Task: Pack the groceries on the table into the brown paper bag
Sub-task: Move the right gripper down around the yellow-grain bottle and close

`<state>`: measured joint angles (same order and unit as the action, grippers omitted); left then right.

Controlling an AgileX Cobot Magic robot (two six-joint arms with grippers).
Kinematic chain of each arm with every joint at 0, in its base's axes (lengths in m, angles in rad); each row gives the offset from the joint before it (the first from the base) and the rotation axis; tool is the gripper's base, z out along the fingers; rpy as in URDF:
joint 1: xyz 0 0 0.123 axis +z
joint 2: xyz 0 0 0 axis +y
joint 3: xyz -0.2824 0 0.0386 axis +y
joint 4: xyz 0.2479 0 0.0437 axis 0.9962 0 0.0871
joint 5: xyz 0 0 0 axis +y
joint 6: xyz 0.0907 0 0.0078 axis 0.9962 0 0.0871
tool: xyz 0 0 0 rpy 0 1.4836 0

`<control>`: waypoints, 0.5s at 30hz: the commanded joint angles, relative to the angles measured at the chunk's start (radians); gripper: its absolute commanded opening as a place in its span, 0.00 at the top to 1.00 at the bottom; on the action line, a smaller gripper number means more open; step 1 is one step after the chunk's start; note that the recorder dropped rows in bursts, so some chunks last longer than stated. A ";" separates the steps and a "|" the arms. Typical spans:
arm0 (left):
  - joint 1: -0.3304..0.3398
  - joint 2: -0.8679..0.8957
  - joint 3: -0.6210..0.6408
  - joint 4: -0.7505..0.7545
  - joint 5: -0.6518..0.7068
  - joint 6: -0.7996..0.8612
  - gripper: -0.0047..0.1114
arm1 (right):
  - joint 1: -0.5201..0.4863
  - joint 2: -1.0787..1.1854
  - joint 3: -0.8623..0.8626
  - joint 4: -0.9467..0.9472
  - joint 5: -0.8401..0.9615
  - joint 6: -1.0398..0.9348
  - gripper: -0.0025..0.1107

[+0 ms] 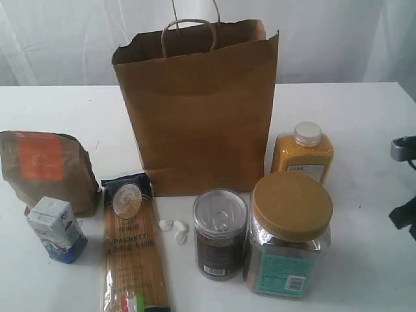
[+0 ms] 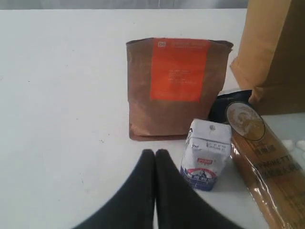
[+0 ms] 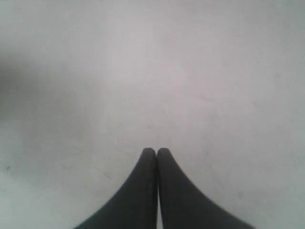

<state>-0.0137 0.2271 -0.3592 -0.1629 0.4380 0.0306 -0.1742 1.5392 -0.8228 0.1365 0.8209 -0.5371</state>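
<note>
The tall brown paper bag [image 1: 198, 107] stands upright at the middle back of the white table [image 1: 364, 104]. Left of it sit the brown pouch with an orange label [image 1: 45, 169], the small blue-white carton [image 1: 56, 229] and the spaghetti packet [image 1: 132, 244]. In front of the bag stand a clear jar with a metal lid [image 1: 220, 233] and a clear jar with a tan lid [image 1: 289, 234]; the yellow spice bottle [image 1: 303, 155] is behind them. My left gripper [image 2: 155, 152] is shut and empty, just short of the pouch [image 2: 176, 86] and beside the carton [image 2: 206, 155]. My right gripper [image 3: 157, 151] is shut over bare table.
Three small white lumps [image 1: 174, 229] lie between the spaghetti packet and the metal-lidded jar. Part of the right arm [image 1: 404, 188] shows at the right edge of the exterior view. A white curtain [image 1: 65, 39] hangs behind the table.
</note>
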 commanded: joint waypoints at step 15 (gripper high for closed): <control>0.002 -0.006 0.198 -0.041 -0.171 -0.191 0.96 | 0.162 -0.084 -0.158 0.267 -0.273 -1.067 0.27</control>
<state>-0.0137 0.2254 -0.1810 -0.1750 0.2662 -0.1290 -0.0466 1.4398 -0.9770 0.3914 0.6295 -1.4326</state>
